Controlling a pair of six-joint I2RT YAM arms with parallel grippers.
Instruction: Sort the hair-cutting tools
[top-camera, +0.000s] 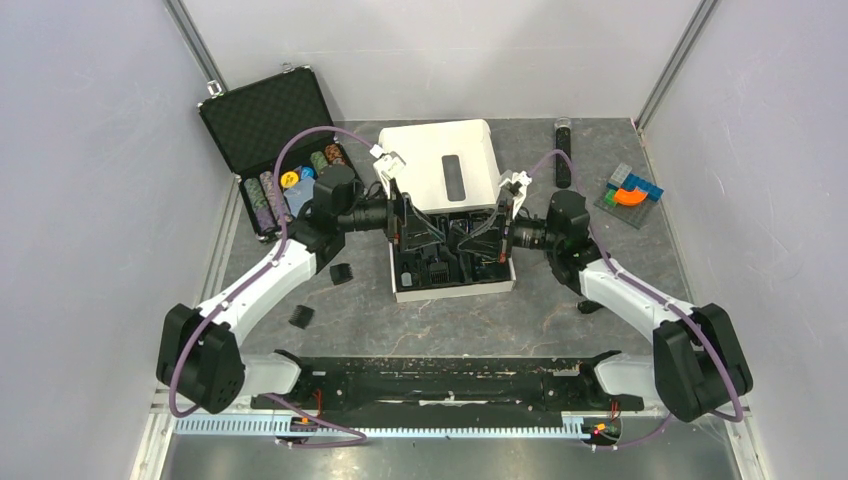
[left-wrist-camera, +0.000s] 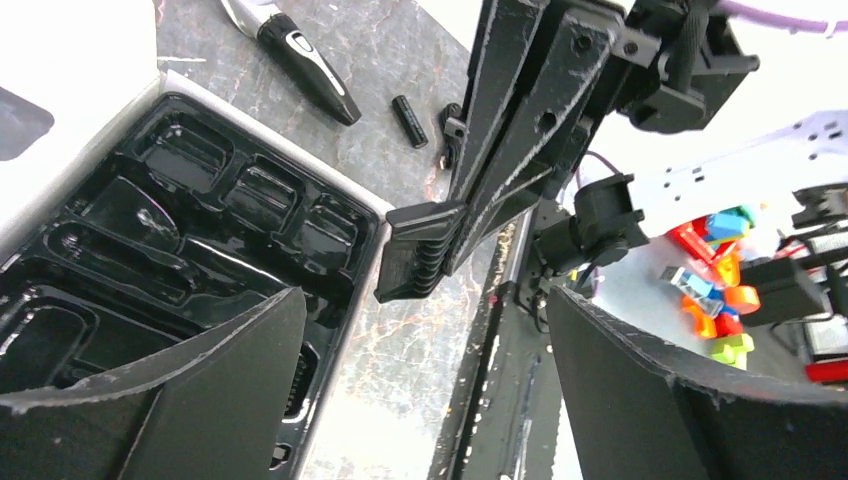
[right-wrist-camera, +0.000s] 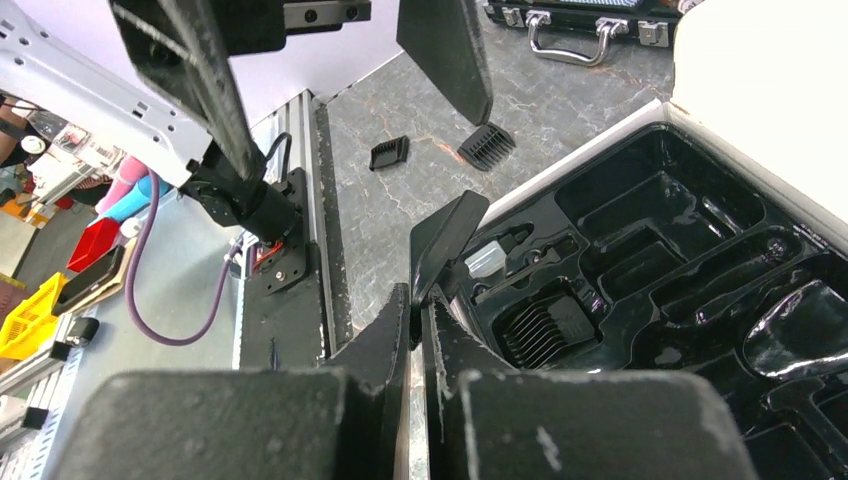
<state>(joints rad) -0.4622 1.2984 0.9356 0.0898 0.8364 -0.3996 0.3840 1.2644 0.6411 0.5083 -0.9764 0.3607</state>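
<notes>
Dark marbled tabletop (top-camera: 540, 312), pale grey walls (top-camera: 95, 150), left tool (left-wrist-camera: 422, 322) open, right tool (right-wrist-camera: 418, 300) clamping comb attachment (left-wrist-camera: 412, 255)

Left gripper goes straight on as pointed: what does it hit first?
Probably the comb attachment clamped in the right gripper, dead ahead of the open left gripper. Depth between them is unclear.
</notes>
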